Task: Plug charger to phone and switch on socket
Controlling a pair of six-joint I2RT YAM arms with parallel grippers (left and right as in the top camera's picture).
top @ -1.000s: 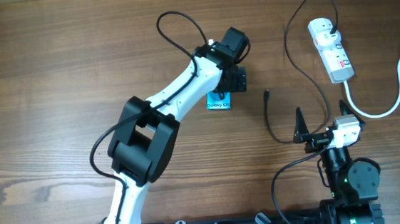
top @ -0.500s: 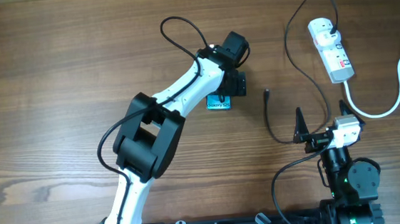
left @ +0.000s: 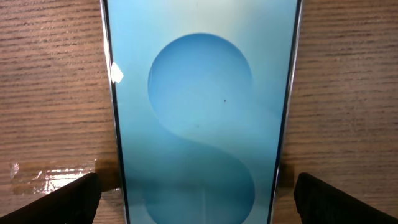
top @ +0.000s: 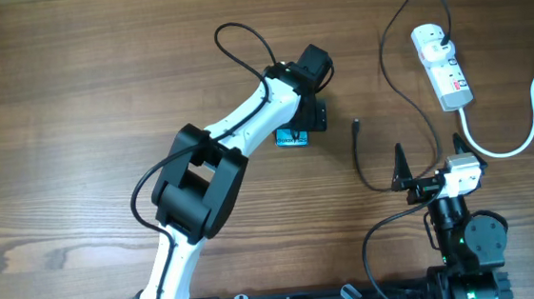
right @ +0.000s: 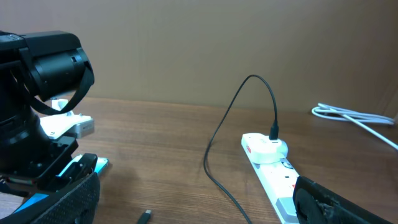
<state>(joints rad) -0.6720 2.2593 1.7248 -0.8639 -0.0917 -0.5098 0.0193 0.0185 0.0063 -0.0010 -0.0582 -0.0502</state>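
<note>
The left gripper (top: 312, 113) hangs directly over the phone (top: 292, 138) with its jaws spread wide and nothing held. In the left wrist view its two dark fingertips (left: 59, 200) stand one on each long side of the phone (left: 199, 106), which lies flat on the table (top: 52, 90) with its turquoise screen up. Both tips look slightly clear of the phone's edges.

On the phone's right, near but not touching it, the small black plug tip of the charger (top: 356, 124) lies free on the wood. From there the thin black cable runs toward the robot's base, curves under the right gripper (top: 430, 160), then loops away again to the white adapter (top: 429, 36).

The right gripper sits to the right of the phone and nearer the base. It too is spread wide and empty, and its fingers touch nothing.

The adapter is seated in the far end of the socket (top: 444, 73), which lies well apart from the phone, farther right than the plug tip. A thick white cord (top: 532, 119) leaves the socket's near end and curves farther right, away from the phone.
</note>
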